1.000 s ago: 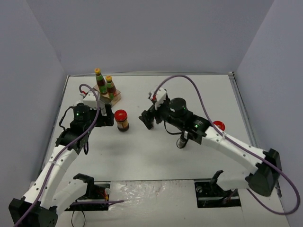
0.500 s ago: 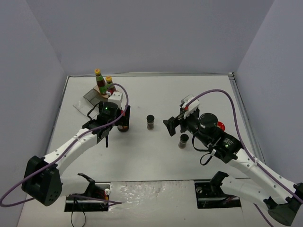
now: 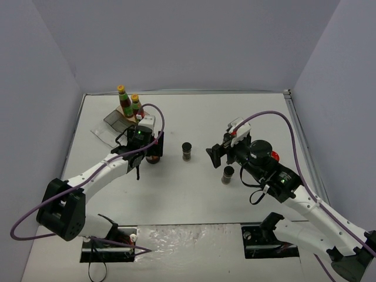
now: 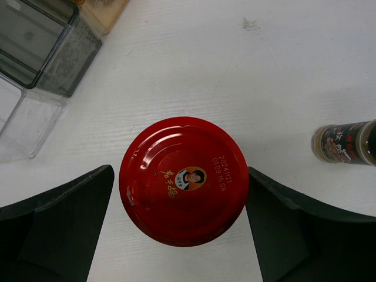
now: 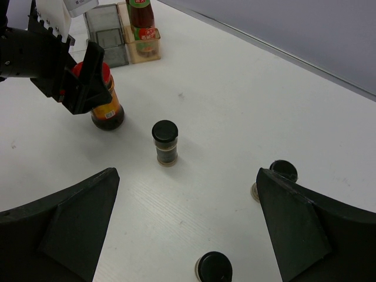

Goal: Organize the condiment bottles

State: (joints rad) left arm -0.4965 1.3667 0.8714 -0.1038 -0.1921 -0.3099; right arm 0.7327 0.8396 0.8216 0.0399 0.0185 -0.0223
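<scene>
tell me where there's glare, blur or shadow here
Left wrist: round red jar lid sharp, its print readable, mild sheen, black fingers featureless; right wrist: crisp, small black-capped spice jar casts a faint soft shadow; top external: even, diffuse light.

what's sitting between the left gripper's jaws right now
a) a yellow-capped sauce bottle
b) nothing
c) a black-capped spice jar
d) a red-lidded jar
d: in the left wrist view the red-lidded jar fills the space between the open jaws of the left gripper, while a spice jar stands off to one side.
</scene>
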